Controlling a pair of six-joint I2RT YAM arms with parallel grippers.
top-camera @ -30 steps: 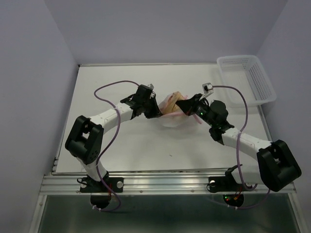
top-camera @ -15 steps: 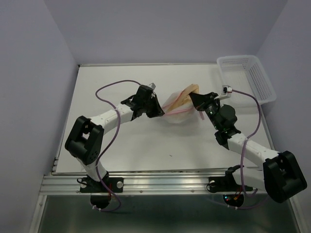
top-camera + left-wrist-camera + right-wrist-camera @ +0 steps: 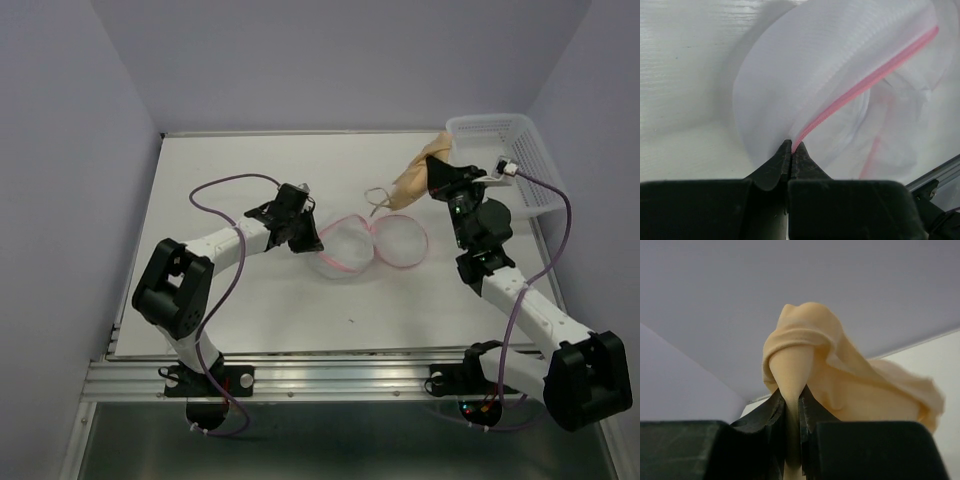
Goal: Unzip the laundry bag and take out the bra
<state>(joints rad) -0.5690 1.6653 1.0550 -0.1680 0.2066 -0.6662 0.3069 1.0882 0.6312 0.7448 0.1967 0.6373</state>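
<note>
The laundry bag (image 3: 368,246) lies open in the middle of the table, its two white mesh halves side by side with pink zipper rims. My left gripper (image 3: 312,236) is shut on the left half's pink rim (image 3: 840,102), its jaws pinching the zipper edge (image 3: 792,146). My right gripper (image 3: 438,178) is shut on the tan bra (image 3: 418,172) and holds it in the air, up and to the right of the bag, near the basket. In the right wrist view the bra (image 3: 840,375) bunches over the gripper (image 3: 791,399). A thin strap (image 3: 376,194) trails toward the bag.
A white lattice plastic basket (image 3: 508,165) stands at the back right corner of the table, just right of the held bra. Purple cables loop off both arms. Lilac walls close in the table at the back and sides.
My right gripper has lifted the bra out of the bag and carried it up and right toward the basket. The bag has fallen open flat into two halves. My left gripper moved slightly left, still holding the rim.
</note>
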